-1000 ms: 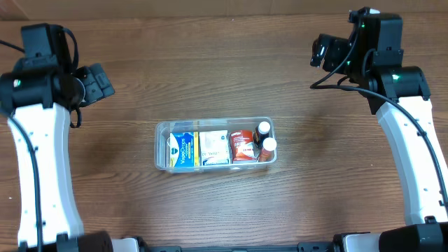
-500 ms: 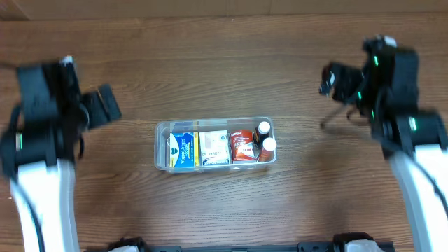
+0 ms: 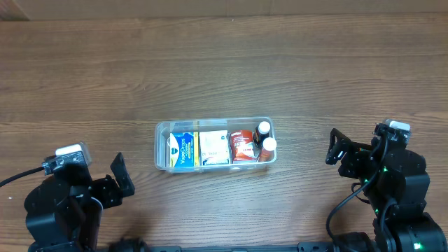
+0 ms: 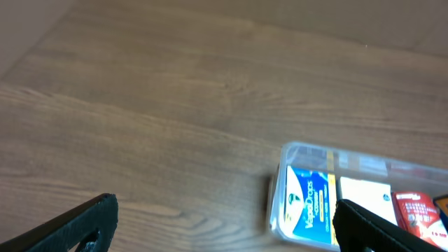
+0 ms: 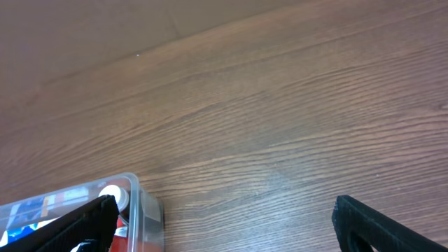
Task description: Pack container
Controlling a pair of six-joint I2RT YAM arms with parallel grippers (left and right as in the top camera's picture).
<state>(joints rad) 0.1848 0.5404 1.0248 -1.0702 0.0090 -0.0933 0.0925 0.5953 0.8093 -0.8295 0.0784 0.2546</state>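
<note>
Logging from the overhead view: the clear rectangular plastic container with rounded corners (image 3: 210, 122) sits at the centre of the brown wood-grain table (image 3: 224, 63), long axis running 9 to 3 o'clock. Inside, from the 9 o'clock end, I see a blue cardboard box (image 3: 181, 149), a white box (image 3: 213, 147), a red box (image 3: 243, 145) and two small white-capped bottles (image 3: 263, 128) standing at the 3 o'clock end. The left gripper (image 3: 122, 180) hangs at about 8 o'clock from the container, well apart from it. The right gripper (image 3: 334, 148) is at about 3 o'clock, also well apart. Both wrist views show the black fingers (image 4: 77, 224) spread wide with nothing between them, so both grippers are empty and agape. I see no loose items on the table, so my judgement is that packing is essentially finished. The risk I note is disturbance: the bin looks light, and its transparent wall is hard to read in the right wrist view. Any fresh approach from 3 o'clock could clip the rim, slide the bin, and tip the bottles, which are the tallest and narrowest items. I cannot tell whether anything lies beyond the frame edges.
</note>
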